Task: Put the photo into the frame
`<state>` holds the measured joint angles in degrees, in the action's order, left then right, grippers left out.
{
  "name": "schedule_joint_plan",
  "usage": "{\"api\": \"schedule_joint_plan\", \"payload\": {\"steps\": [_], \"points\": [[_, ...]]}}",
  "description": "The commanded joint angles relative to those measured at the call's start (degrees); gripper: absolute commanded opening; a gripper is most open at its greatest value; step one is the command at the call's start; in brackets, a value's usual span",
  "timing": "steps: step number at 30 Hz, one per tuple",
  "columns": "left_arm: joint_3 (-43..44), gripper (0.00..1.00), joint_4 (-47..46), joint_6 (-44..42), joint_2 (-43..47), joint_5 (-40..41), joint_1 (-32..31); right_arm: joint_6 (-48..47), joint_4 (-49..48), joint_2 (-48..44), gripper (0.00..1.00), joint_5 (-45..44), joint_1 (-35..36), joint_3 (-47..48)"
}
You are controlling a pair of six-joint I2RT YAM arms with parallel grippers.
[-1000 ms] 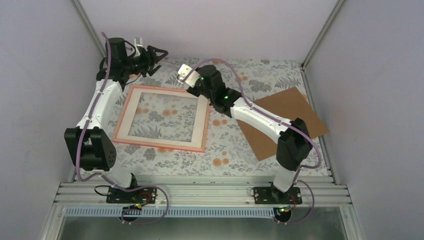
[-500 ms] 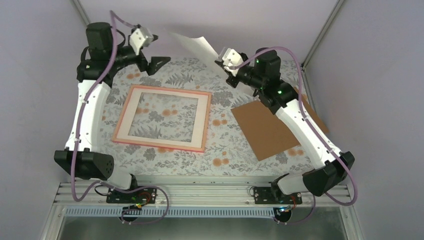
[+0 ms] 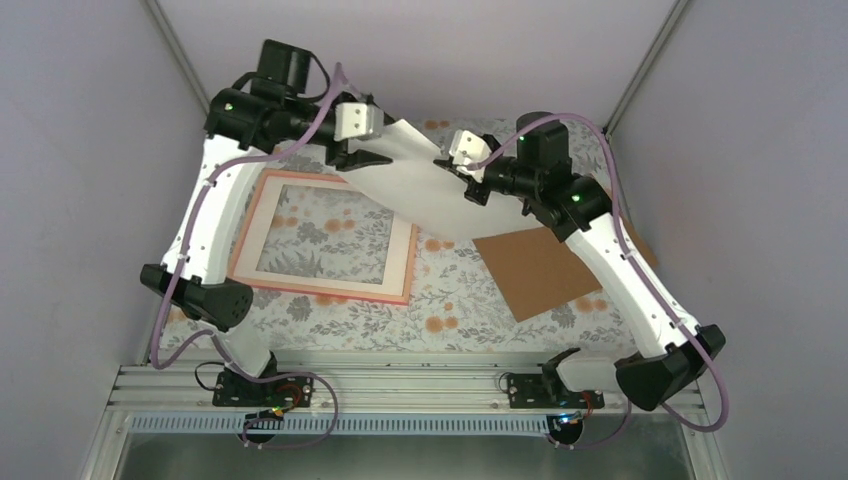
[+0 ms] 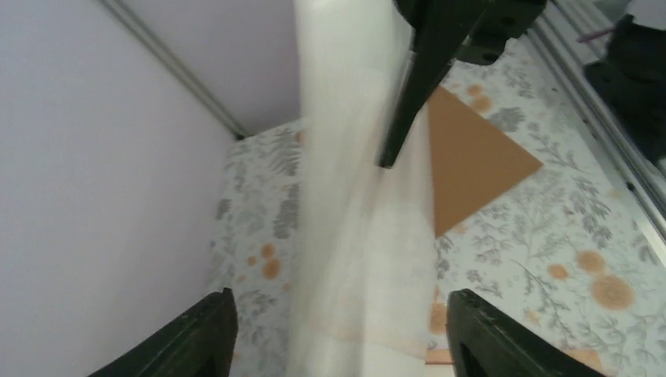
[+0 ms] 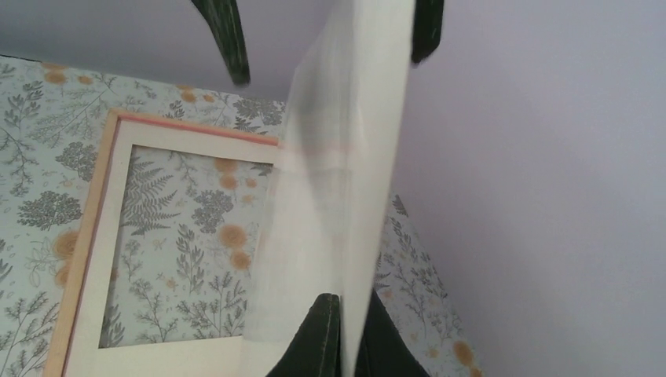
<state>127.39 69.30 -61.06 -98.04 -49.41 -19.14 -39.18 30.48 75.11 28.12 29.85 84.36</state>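
The photo (image 3: 420, 185) hangs in the air with its plain white back towards the top camera, slanting over the frame's far right corner. My right gripper (image 3: 452, 165) is shut on its right edge; the right wrist view shows both fingers (image 5: 322, 338) pinching the sheet (image 5: 338, 173). My left gripper (image 3: 375, 135) is open at the sheet's far left end; in the left wrist view its jaws (image 4: 342, 330) stand wide apart on either side of the sheet (image 4: 353, 196), not touching it. The frame (image 3: 250, 225) lies flat on the table, pale back up, also seen in the right wrist view (image 5: 106, 204).
A brown backing board (image 3: 540, 265) lies flat at the right of the table, partly under my right arm; it also shows in the left wrist view (image 4: 471, 165). Pale walls close in the table at the back and both sides.
My right gripper has brought the photo from the back wall forward and up over the frame's far right corner. My left arm has swung right, its open jaws now around the sheet's far end.
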Motion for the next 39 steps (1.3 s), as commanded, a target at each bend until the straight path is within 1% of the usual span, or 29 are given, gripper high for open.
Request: {"api": "schedule_joint_plan", "payload": {"steps": [1, 2, 3, 4, 5, 6, 7, 8, 10, 11, 13, 14, 16, 17, 18, 19, 21, 23, 25, 27, 29, 30, 32, 33, 34, 35, 37, 39], "points": [[1.0, 0.53, 5.8, 0.6, -1.2, -1.2, -2.8, -1.0, 1.2, -3.5, 0.04, 1.1, -0.4, -1.7], [1.3, 0.37, 5.4, 2.2, -1.4, -1.8, -3.3, -0.8, 1.1, -4.2, 0.04, 0.6, -0.4, -2.4], [1.5, 0.18, 4.1, 4.5, -1.5, -2.8, -3.7, -0.2, 0.4, -5.1, 0.04, -0.6, -0.5, -3.3], [1.5, 0.06, 3.0, 6.8, -1.5, -4.2, -3.8, 1.0, -0.1, -6.1, 0.05, -1.5, -0.4, -3.9], [1.1, 0.03, 1.6, 11.0, -1.3, -6.0, -3.8, 2.4, -0.6, -7.0, 0.09, -2.4, -0.5, -4.5], [-0.3, 0.03, -0.5, 14.9, -1.0, -8.2, -3.8, 4.1, -1.1, -7.8, 0.24, -3.1, -0.4, -4.9], [-2.2, 0.02, -2.8, 18.9, -0.6, -10.5, -3.7, 6.0, -1.7, -8.6, 0.47, -3.4, -0.5, -5.0], [-5.4, 0.02, -6.0, 23.1, 0.1, -13.0, -3.5, 8.2, -2.5, -9.3, 0.61, -3.2, -0.5, -5.1], [-14.5, 0.02, -15.4, 33.3, 2.3, -16.8, -2.9, 11.1, -3.8, -10.9, 0.72, -1.9, -0.5, -5.3], [-21.4, 0.02, -20.9, 38.6, 3.9, -18.8, -2.3, 12.6, -4.5, -11.6, 0.81, -1.6, -0.4, -5.5], [-30.5, 0.02, -32.2, 49.1, 6.3, -20.0, -0.8, 14.8, -4.3, -12.5, 0.96, -0.8, -0.4, -5.4], [-34.9, 0.02, -37.6, 54.3, 7.1, -20.3, 0.5, 15.8, -3.0, -12.5, 0.99, -0.1, -0.4, -4.8], [-42.0, 0.02, -47.8, 66.0, 8.0, -20.0, 4.3, 18.8, 0.5, -11.4, 1.00, 0.6, -0.5, -2.6], [-45.0, 0.02, -51.4, 70.9, 7.9, -20.1, 6.2, 20.5, 2.4, -10.7, 1.00, 1.0, -0.5, -1.8], [-46.9, 0.02, -52.7, 73.6, 7.3, -19.2, 8.0, 21.9, 4.1, -10.1, 1.00, 2.2, -0.6, -1.8], [-48.1, 0.02, -51.9, 73.8, 6.5, -18.4, 9.3, 23.4, 5.3, -9.9, 1.00, 3.5, -0.8, -2.5], [-48.5, 0.02, -46.0, 70.8, 4.1, -14.6, 11.3, 27.3, 5.8, -10.2, 1.00, 4.4, -2.3, -6.0], [-49.1, 0.02, -41.1, 69.3, 1.0, -13.1, 13.6, 29.0, 6.5, -9.9, 1.00, 6.4, -5.1, -8.7], [-48.4, 0.02, -35.1, 65.5, -2.2, -9.3, 15.4, 29.8, 8.1, -8.0, 1.00, 9.2, -9.5, -10.1], [-47.9, 0.02, -31.7, 61.7, -3.7, -5.4, 16.6, 29.8, 10.5, -3.9, 1.00, 12.4, -14.3, -10.8], [-47.3, 0.02, -29.9, 60.2, -4.0, 0.3, 17.2, 29.6, 13.2, 0.3, 1.00, 15.7, -19.0, -11.0], [-47.2, 0.02, -29.9, 60.5, -4.0, 1.5, 17.9, 29.2, 14.2, 2.2, 1.00, 17.4, -21.1, -11.1], [-46.7, 0.02, -30.1, 61.4, -4.2, 1.8, 19.4, 28.3, 15.9, 5.5, 1.00, 19.1, -23.9, -11.2], [-45.9, 0.02, -29.6, 61.0, -4.4, -0.1, 19.8, 27.7, 16.9, 6.9, 1.00, 20.2, -25.1, -11.2], [-44.8, 0.02, -28.6, 59.7, -4.3, -1.7, 19.4, 27.3, 17.5, 8.2, 1.00, 21.1, -26.0, -11.5], [-43.8, 0.02, -27.6, 58.2, -3.8, -1.7, 18.3, 27.4, 17.6, 8.9, 1.00, 21.8, -26.7, -12.2], [-43.7, 0.02, -26.5, 55.9, -2.4, 1.4, 15.5, 29.1, 16.5, 9.7, 1.00, 22.7, -27.7, -14.6], [-45.4, 0.02, -26.6, 55.5, -2.1, 4.2, 15.1, 30.9, 15.1, 10.4, 1.00, 24.2, -28.4, -17.9]]}}
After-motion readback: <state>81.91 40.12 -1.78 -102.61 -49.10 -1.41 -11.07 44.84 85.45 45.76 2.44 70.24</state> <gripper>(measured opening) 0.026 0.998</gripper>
